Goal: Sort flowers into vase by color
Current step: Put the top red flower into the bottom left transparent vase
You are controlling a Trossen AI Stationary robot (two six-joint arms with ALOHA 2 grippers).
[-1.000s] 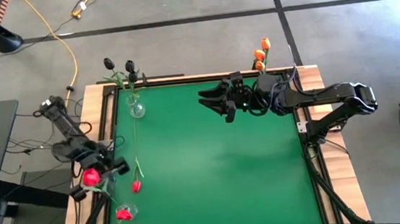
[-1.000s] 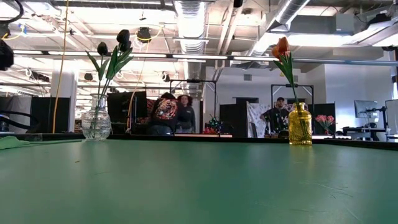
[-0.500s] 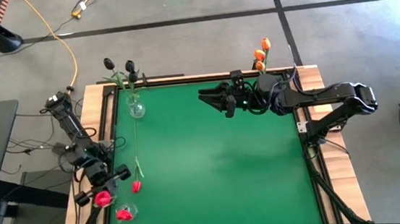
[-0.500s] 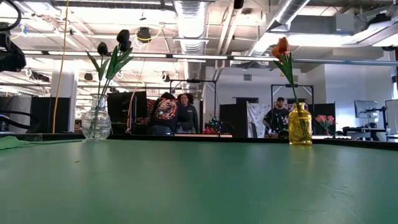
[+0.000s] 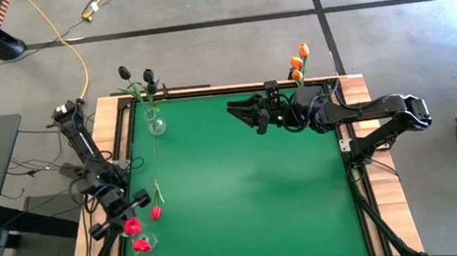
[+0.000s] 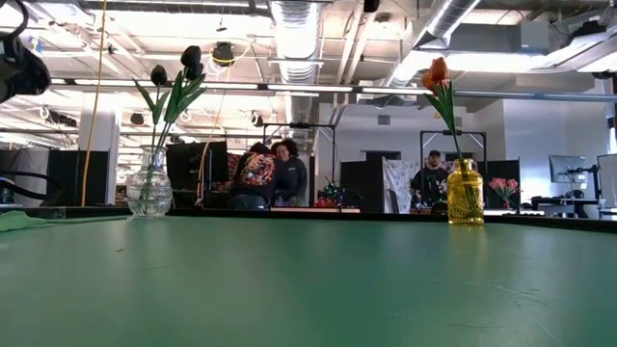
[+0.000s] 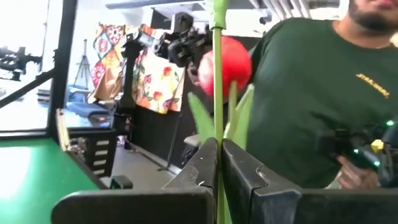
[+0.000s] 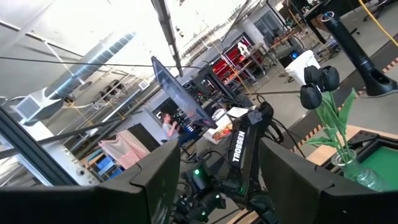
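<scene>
Your left gripper (image 5: pixel 123 216) sits at the lower left of the overhead frame, at the counter's (image 5: pixel 250 184) left edge, clamped on the green stem of a red tulip (image 5: pixel 132 227). Your left wrist view shows that stem pinched upright between the two dark fingers (image 7: pixel 239 168), with the red head above them. Just below in the overhead frame, a second red bloom (image 5: pixel 142 245) rests in a small clear vase (image 5: pixel 147 239). A third red tulip (image 5: pixel 156 211) lies flat on the green surface, its stem running up toward the clear glass vase (image 5: pixel 156 124) of black tulips (image 5: pixel 148 75) in the upper left corner. The orange tulips (image 5: pixel 298 60) stand in a yellow vase (image 6: pixel 465 193) at the upper right. Your right gripper (image 5: pixel 236 112) hovers near the counter's top edge, fingers parted and holding nothing.
</scene>
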